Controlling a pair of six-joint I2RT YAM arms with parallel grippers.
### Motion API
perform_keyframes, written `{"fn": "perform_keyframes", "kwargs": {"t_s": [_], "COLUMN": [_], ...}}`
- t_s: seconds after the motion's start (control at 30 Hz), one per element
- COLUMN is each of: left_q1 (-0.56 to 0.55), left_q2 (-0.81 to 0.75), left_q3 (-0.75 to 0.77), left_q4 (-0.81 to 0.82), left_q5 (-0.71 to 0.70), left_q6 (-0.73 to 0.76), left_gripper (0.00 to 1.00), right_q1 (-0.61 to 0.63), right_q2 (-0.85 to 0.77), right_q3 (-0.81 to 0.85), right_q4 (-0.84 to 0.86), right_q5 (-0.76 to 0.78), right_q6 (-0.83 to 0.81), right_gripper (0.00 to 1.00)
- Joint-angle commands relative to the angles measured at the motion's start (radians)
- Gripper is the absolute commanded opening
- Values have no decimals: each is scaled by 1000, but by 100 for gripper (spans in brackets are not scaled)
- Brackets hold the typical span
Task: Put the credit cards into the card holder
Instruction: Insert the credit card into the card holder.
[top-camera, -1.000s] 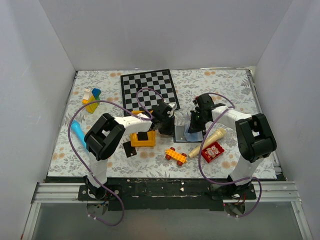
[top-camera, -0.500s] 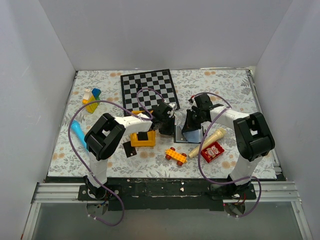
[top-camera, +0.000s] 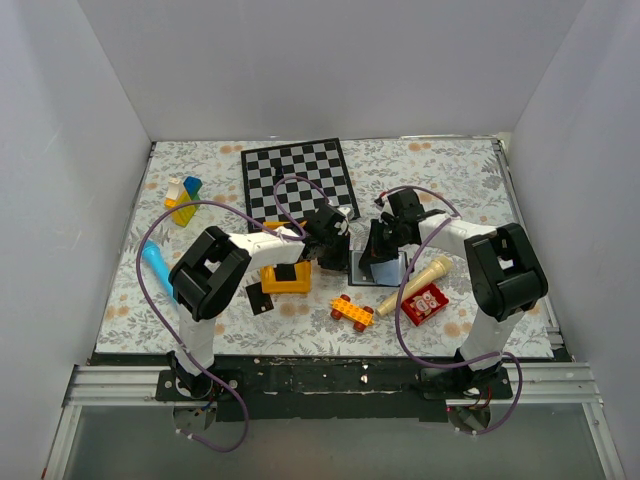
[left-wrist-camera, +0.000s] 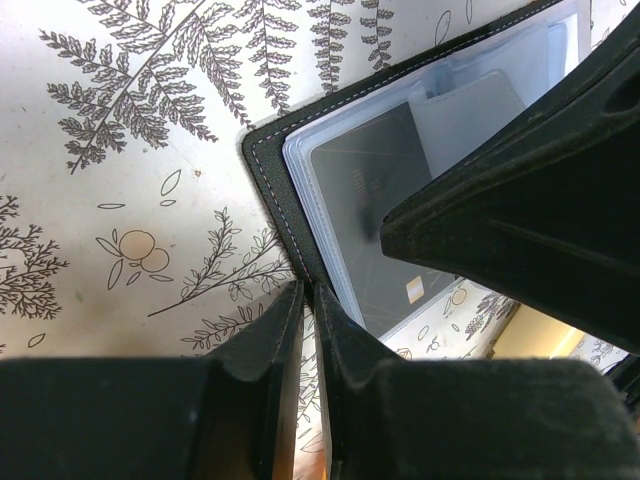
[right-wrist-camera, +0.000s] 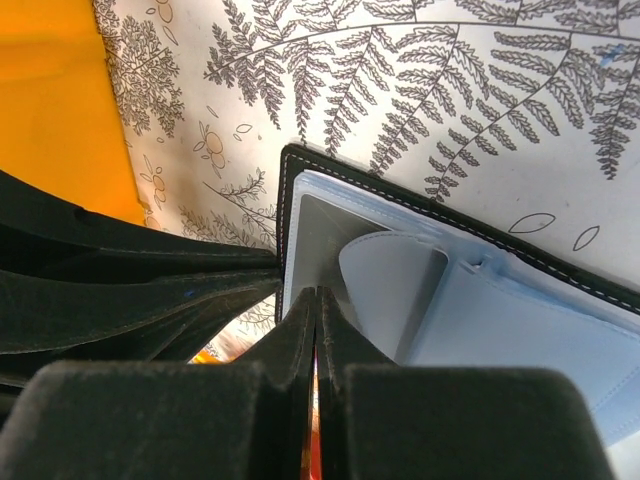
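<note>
The card holder (left-wrist-camera: 272, 190) lies open, a dark credit card (left-wrist-camera: 365, 185) showing inside its clear pocket. The left gripper (left-wrist-camera: 303, 300), jaws nearly together, meets the holder's stitched rim and seems to pinch it. The right gripper (right-wrist-camera: 317, 305), jaws pressed together, rests on the holder's inner pocket. Bare patterned cloth (right-wrist-camera: 450, 90) borders the holder's outer edges.

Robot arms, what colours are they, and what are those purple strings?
The left arm and right arm are white tubes with chunky black joints. The purple strings are cables, one looping from each arm down to its base. The left gripper and right gripper each have two black wedge-shaped fingers.
</note>
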Motion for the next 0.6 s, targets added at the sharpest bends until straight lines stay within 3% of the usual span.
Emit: {"fn": "perform_keyframes", "kwargs": {"t_s": [0.0,0.4,0.57], "left_q1": [-4,-13,-51], "left_q2": [-39,-257,-309], "left_q3": [-2,-53,-57], "left_q4": [5,62,134], "left_q5": [-18,-74,-16], "left_q6": [7,-5,38], "left_gripper": [9,7,8], "right_q1": [3,3,3], "right_q2": [14,31,31], "right_q3": [-10,-25,-29], "right_q4": [30,49,54], "right_q5": [-12,-6,-3], "right_q6": [10,13,14], "right_gripper": [1,1,1]}}
